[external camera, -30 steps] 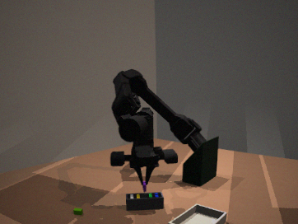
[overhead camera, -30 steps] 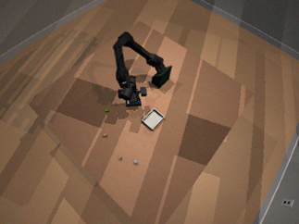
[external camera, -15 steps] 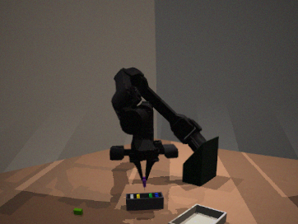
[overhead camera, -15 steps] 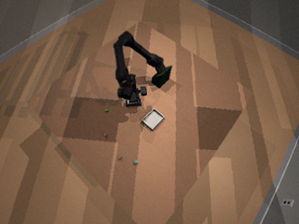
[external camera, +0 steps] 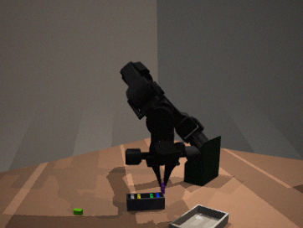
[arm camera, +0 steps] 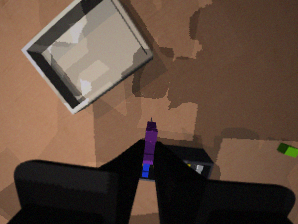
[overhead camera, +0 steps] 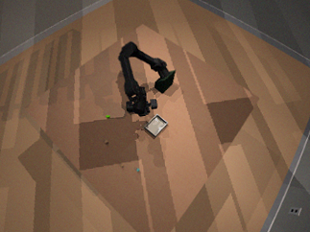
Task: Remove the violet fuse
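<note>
The gripper (external camera: 162, 183) grips the violet fuse (arm camera: 150, 141), lifted clear above the fuse block (external camera: 145, 202); the tray (arm camera: 85, 50), upper left, awaits it.

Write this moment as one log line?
end effector: shut on violet fuse | fuse: out of fuse block | tray: no fuse inside

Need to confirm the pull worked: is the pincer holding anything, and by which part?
Yes: the pincer is shut on the violet fuse, gripping its upper end.
</note>
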You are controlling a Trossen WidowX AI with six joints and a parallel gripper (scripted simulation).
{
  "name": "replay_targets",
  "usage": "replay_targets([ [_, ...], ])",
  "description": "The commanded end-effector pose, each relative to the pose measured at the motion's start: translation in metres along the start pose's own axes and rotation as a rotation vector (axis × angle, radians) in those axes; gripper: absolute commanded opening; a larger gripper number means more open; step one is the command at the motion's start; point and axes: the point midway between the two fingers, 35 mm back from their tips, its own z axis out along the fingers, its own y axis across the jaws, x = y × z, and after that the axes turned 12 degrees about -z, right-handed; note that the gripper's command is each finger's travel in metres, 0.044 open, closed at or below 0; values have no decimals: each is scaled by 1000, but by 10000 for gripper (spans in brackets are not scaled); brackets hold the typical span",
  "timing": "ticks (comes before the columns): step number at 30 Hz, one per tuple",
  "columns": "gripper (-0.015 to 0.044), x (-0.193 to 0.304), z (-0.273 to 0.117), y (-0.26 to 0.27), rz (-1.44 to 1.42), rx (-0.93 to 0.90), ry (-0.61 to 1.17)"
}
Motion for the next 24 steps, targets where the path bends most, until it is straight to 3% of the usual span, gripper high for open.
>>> replay_targets([
  [1,0,-20,0,12,-2,-5,-1],
  [17,0,-88,6,68,2,-3,6],
  [24,0,-91,9,70,3,-3,7],
])
